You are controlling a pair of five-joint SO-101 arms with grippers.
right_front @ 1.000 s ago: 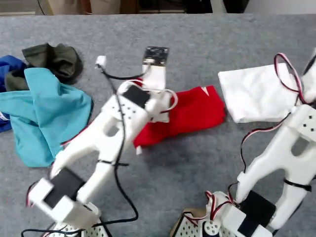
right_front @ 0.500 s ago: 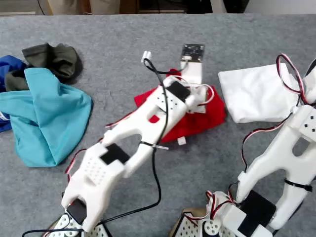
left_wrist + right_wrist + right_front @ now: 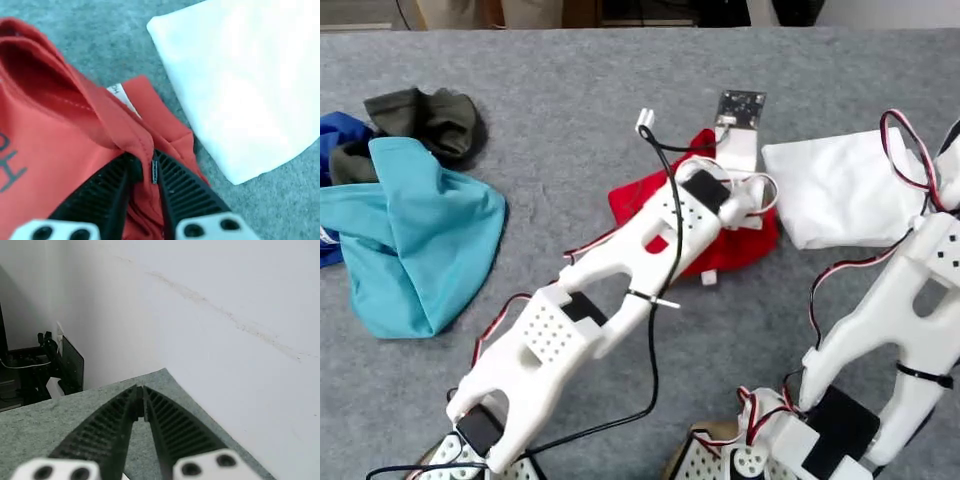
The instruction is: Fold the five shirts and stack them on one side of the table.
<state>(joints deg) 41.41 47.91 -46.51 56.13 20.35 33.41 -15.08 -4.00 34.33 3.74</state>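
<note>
The tabletop [image 3: 620,70] is seen from above, its red shirt [image 3: 632,197] shared close-up by the left wrist. A wall [image 3: 225,280] is faced by the right.

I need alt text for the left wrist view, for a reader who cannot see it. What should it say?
The left gripper is shut on a raised fold of the red shirt. A folded white shirt lies close beside it on the grey table, with a narrow strip of table between them.
</note>
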